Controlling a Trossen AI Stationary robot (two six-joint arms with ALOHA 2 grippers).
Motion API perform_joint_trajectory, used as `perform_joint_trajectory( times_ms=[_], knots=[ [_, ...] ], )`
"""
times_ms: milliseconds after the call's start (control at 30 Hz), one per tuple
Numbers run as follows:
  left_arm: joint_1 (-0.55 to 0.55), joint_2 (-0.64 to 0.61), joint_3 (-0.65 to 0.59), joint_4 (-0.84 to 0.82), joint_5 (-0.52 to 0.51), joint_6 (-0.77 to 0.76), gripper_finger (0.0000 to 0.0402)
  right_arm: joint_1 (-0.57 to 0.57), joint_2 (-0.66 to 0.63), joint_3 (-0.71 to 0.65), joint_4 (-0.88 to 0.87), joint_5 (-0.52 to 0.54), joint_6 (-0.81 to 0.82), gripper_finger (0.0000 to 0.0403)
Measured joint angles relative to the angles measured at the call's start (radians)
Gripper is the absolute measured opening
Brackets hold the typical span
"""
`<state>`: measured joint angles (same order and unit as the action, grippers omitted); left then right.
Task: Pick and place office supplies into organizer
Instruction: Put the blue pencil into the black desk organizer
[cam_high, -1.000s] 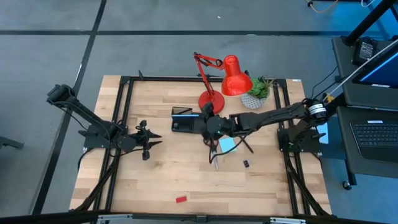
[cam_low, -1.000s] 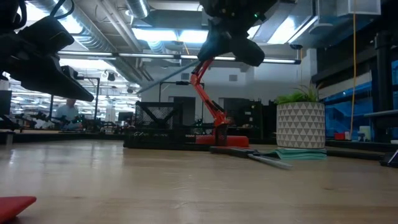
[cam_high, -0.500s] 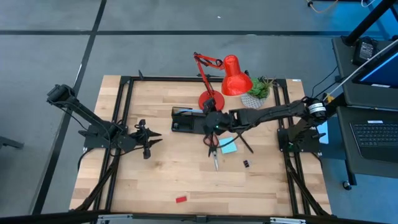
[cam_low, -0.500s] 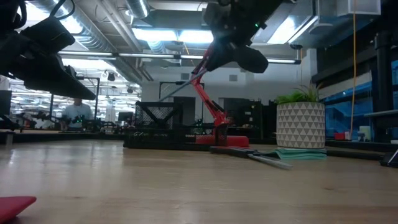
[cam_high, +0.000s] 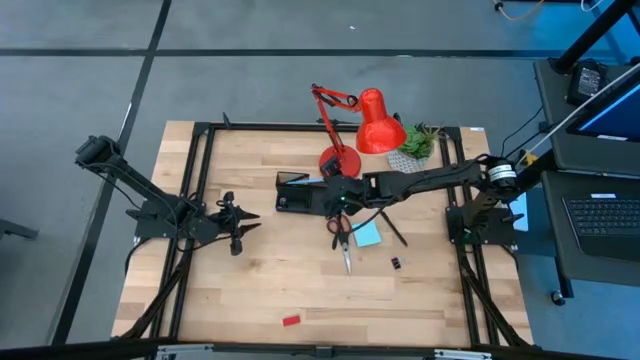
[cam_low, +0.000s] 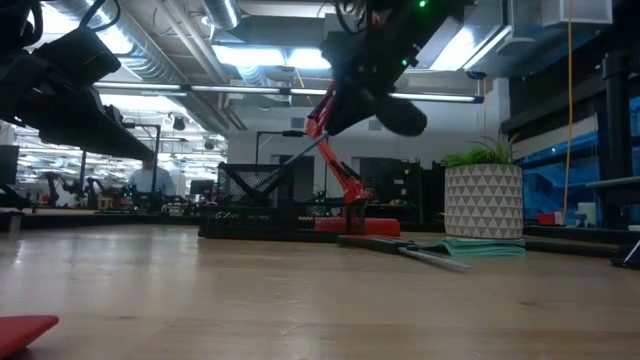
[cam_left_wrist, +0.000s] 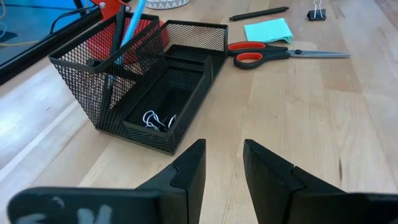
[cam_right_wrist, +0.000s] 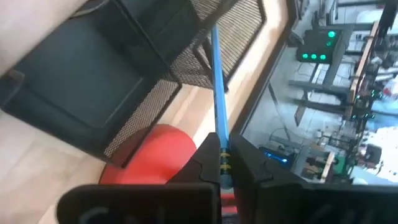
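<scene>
The black mesh organizer stands mid-table beside the red lamp base. My right gripper hovers at its right end, shut on a light-blue pen. In the left wrist view that pen slants down into the organizer's tall compartment, next to a black pen. The red-handled scissors, cyan sticky pad, another black pen and a small clip lie flat on the wood. My left gripper is open and waits to the left of the organizer. My right gripper pinches the light-blue pen between its two fingers at the pen's upper end. The pen sticks straight out ahead of the fingertips and slants down toward the table's left. Its lower end is inside the organizer's tall mesh compartment.
The red desk lamp and its round base stand just behind the organizer, with a potted plant to the right of them. A small red block lies near the table's near edge. White clips lie in the organizer's low tray.
My right gripper has stayed over the organizer's right end with the pen, shifting just a little toward the table's far edge. The pen has come lower, and its free end has gone down to the mesh compartment.
</scene>
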<state>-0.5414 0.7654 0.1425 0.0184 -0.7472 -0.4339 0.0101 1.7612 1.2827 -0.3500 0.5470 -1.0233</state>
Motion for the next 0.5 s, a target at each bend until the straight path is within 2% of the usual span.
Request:
perform_joint_trajectory(
  times_ms=[300,500],
  knots=[
    [0.0,0.0,0.0,0.0,-0.025,0.002,0.0102,-0.017,0.048,0.0,0.078,0.001,-0.144,0.0014],
    [0.0,0.0,0.0,0.0,-0.025,0.002,0.0102,-0.03,0.048,0.0,0.118,0.0,-0.349,0.0019]
  ],
)
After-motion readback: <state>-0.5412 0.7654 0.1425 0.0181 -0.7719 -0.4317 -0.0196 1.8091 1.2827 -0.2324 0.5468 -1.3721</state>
